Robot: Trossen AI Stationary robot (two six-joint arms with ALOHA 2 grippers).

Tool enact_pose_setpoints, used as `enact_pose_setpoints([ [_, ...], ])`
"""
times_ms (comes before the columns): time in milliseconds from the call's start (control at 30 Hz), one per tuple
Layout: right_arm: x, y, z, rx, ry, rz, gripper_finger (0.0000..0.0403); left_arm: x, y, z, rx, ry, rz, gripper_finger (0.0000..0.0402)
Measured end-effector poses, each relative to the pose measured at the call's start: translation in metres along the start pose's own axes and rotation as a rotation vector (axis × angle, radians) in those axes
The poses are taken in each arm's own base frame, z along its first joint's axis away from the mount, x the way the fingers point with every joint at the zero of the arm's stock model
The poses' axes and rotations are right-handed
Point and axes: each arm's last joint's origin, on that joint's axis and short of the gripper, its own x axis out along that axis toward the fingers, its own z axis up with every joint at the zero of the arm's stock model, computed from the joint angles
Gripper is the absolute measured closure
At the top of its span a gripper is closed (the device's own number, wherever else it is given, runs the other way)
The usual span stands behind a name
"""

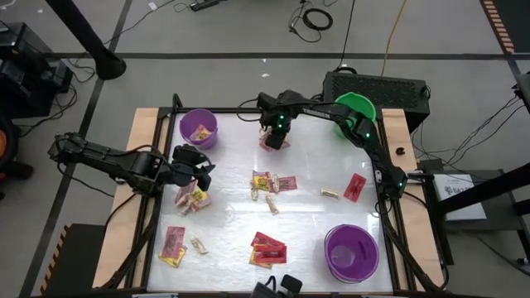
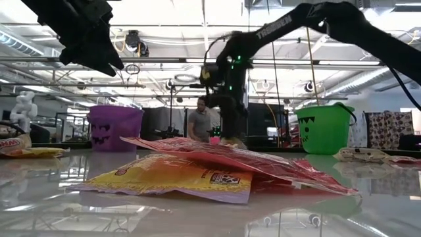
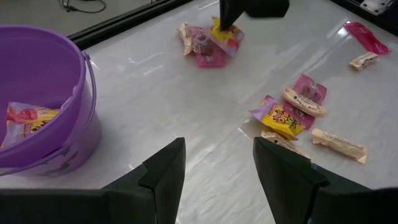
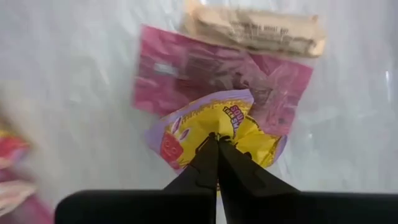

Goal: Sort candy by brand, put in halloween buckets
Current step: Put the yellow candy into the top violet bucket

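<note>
At the near edge, yellow and red packets (image 1: pixel 267 248) lie unsorted beside an empty-looking purple bucket (image 1: pixel 351 252). Mid-table, the left gripper (image 1: pixel 201 166) hovers spread. Farther back, the right gripper (image 4: pixel 217 144) pinches a yellow packet (image 4: pixel 211 127) between a partly filled purple bucket (image 3: pixel 37 112) and the green bucket (image 1: pixel 358 106).

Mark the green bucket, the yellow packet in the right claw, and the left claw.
green bucket (image 2: pixel 322 128), low view, front wall.
yellow packet (image 4: pixel 214 121), right wrist view, crumpled face above the shut tips.
left claw (image 3: pixel 217 165), left wrist view, gap between open tips.
</note>
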Motion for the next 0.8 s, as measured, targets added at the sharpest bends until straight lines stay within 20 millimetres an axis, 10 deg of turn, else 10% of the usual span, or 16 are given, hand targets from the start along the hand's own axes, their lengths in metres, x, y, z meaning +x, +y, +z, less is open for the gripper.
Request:
enact_pose_setpoints([
  [400, -0.061, 0.019, 0.010, 0.024, -0.291, 0.067, 0.0402, 0.000, -0.001, -0.001, 0.010, 0.023, -0.027, 0.0206],
  [800, -0.082, 0.122, 0.070, -0.178, -1.067, 0.282, 0.0403, -0.002, -0.004, -0.007, 0.006, 0.224, -0.196, 0.0206],
])
